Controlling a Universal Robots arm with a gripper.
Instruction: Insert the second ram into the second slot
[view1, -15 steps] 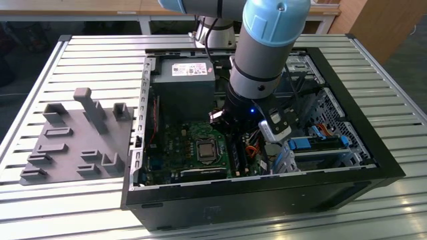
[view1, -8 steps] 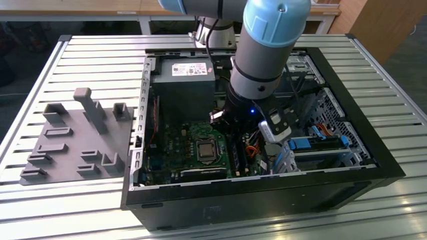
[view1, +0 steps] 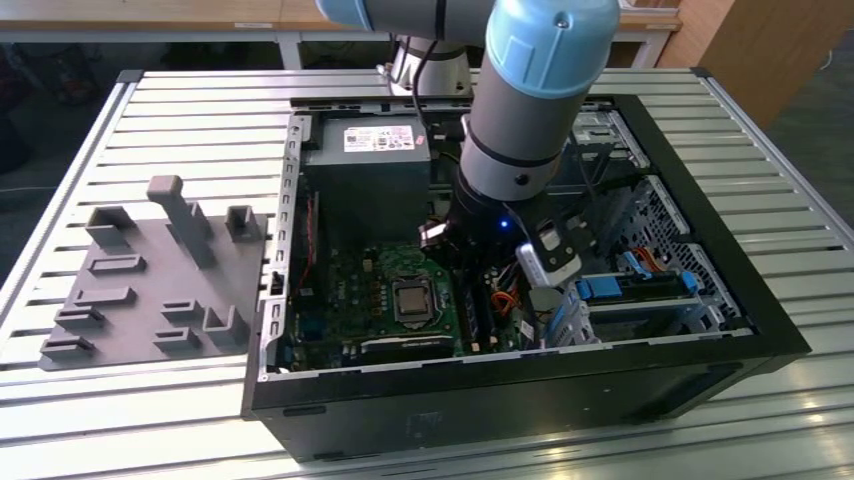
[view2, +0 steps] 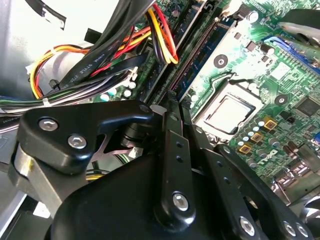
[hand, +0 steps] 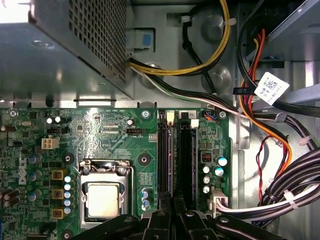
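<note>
My arm (view1: 521, 140) reaches down into the open computer case (view1: 694, 330), over the green motherboard (view1: 347, 290). In both wrist views the gripper (hand: 172, 209) (view2: 172, 102) has its fingers pinched close together on nothing. The fingertips are over the two long black memory slots (hand: 186, 160) beside the processor socket (hand: 102, 197). Whether the second ram is seated, and in which slot, I cannot tell. The gripper's body hides the slots' near end.
The grey power supply (hand: 65, 45) stands close to the slots' far end. Bundles of black and coloured cables (hand: 280, 190) (view2: 100, 65) crowd the side away from the socket. Bright blue drive brackets (view1: 621, 288) sit inside the case. A grey parts fixture (view1: 147, 280) lies at the exterior view's left.
</note>
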